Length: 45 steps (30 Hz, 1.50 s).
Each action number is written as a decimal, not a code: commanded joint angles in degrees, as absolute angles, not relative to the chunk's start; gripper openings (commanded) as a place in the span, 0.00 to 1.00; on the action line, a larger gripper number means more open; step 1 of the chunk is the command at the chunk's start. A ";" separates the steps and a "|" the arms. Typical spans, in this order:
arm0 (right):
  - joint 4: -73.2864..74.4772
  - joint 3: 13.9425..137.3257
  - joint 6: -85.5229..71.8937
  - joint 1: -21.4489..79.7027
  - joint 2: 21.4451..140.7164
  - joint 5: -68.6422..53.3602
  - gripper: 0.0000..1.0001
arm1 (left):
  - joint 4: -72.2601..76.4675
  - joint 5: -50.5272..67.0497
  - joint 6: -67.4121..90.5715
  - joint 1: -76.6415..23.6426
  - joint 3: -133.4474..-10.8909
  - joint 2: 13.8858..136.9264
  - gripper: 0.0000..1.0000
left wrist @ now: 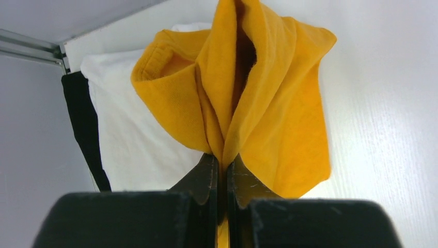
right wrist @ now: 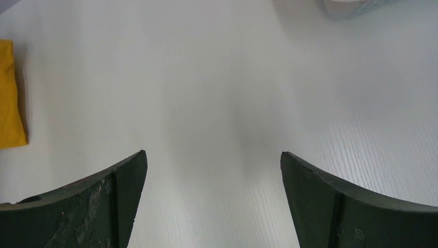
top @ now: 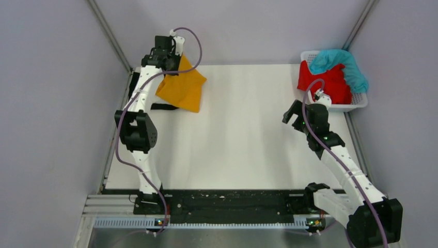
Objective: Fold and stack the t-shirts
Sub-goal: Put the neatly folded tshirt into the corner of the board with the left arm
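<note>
- Grey walls (top: 51, 103) close in a white surface (top: 243, 134).
- Left tool (left wrist: 223, 160) at the far-left corner – jaws pinched tight on the mustard-orange t-shirt (top: 181, 88), whose cloth bunches into folds at the grip.
- White t-shirt (left wrist: 129, 139) and black t-shirt (left wrist: 82, 124) lie flat under it, by the left edge.
- Right tool (right wrist: 213, 153) – fingers spread wide, holding nothing, over bare surface near the basket (top: 356, 106).
- Red t-shirt (top: 330, 82) and teal t-shirt (top: 341, 62) are heaped in that basket, far right.
</note>
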State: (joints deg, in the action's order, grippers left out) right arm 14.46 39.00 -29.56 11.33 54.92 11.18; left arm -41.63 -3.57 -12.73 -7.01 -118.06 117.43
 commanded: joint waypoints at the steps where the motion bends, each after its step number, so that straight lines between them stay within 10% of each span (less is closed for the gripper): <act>1: 13.62 39.45 -29.03 11.29 54.76 12.68 0.99 | -39.97 -0.35 -12.99 -6.94 -121.63 109.24 0.00; 45: 14.47 40.25 -30.66 11.33 60.08 16.91 0.99 | -29.67 7.39 -6.45 15.98 -134.09 134.86 0.05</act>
State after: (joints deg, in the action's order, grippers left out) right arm 15.03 39.00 -30.11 11.33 59.18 15.99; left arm -36.01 9.39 -7.18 15.59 -132.29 134.58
